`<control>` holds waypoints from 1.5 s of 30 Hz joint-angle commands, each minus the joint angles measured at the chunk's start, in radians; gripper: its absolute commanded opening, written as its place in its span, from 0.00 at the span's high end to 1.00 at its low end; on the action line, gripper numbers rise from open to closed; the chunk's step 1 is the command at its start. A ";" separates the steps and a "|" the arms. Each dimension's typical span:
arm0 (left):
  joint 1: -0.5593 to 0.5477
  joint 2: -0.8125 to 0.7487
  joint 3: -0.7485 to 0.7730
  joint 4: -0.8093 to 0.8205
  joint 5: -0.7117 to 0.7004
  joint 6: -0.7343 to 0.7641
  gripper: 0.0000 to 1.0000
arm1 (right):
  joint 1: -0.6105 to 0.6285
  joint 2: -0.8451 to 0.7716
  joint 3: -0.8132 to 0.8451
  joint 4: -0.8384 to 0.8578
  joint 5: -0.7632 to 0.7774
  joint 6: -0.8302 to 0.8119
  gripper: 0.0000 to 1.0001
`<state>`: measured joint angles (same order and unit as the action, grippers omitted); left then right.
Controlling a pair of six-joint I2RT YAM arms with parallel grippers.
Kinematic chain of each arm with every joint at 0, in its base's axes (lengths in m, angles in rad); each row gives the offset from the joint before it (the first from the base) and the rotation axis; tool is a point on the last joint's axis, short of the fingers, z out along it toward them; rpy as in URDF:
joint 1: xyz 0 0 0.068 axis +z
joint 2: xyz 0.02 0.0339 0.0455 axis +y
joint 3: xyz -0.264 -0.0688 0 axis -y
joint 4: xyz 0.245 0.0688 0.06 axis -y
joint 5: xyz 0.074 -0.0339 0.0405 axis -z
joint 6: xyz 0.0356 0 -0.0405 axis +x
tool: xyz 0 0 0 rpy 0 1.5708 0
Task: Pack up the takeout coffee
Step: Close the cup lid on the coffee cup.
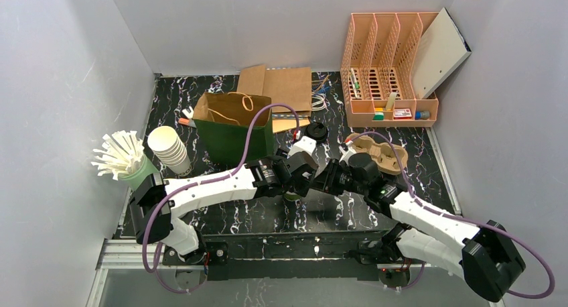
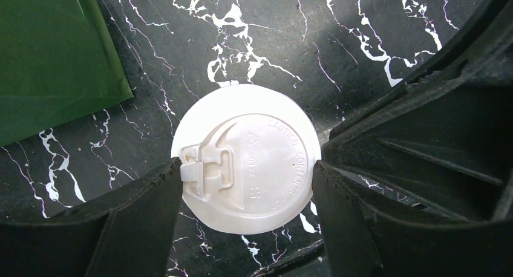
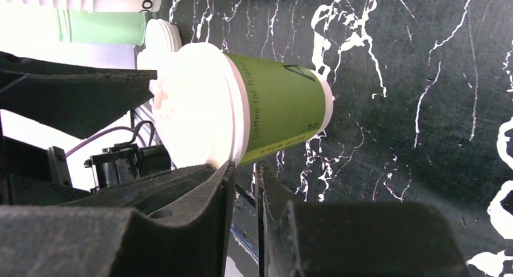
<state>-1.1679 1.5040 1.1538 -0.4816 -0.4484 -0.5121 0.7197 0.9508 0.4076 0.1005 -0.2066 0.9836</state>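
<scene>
Grey walls (image 1: 67,66) on three sides; black white-veined marble tabletop (image 1: 268,216). Far left: bunch of white straws in a pale green holder (image 1: 120,154), with a stack of white paper cups (image 1: 169,148) just beside it. Next: open green paper bag (image 1: 234,139), upright, a purple arm cable (image 1: 258,119) looping across its mouth. Behind it: flat brown paper bags (image 1: 288,86). Beside it: black round lids (image 1: 317,131), count unclear. Centre, in front of the bag: green paper coffee cup (image 3: 281,104), upright on the table and wearing a white plastic sip lid (image 2: 254,144). The left gripper (image 2: 245,168) is over it, jaws closed on the lid's rim from both sides. From above, both wrists hide nearly all of the cup. The left wrist view shows only the lid's embossed top. The right wrist view alone shows the cup's printed side, the lettering partly readable: "Coffee for". The right gripper (image 1: 326,179) is just beside the cup, jaws slightly apart, with nothing seen between them. Right: brown moulded cardboard cup carrier (image 1: 388,149), partly covered by the right arm. Rear right: peach plastic file rack (image 1: 382,52), with small items in its front tray and a white board (image 1: 439,52) leaning on it.
</scene>
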 commanded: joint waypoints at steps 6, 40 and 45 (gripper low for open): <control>-0.001 0.046 -0.010 -0.105 0.053 0.000 0.34 | -0.022 0.021 0.019 0.062 -0.049 -0.018 0.72; -0.001 0.045 -0.026 -0.097 0.054 -0.010 0.29 | -0.050 0.074 -0.095 0.103 -0.123 -0.008 0.74; -0.001 0.036 -0.061 -0.072 0.060 -0.023 0.29 | -0.050 0.077 -0.127 0.106 -0.114 -0.015 0.74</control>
<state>-1.1671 1.5059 1.1587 -0.4995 -0.4328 -0.5125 0.6609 1.0031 0.3359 0.2962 -0.3206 0.9970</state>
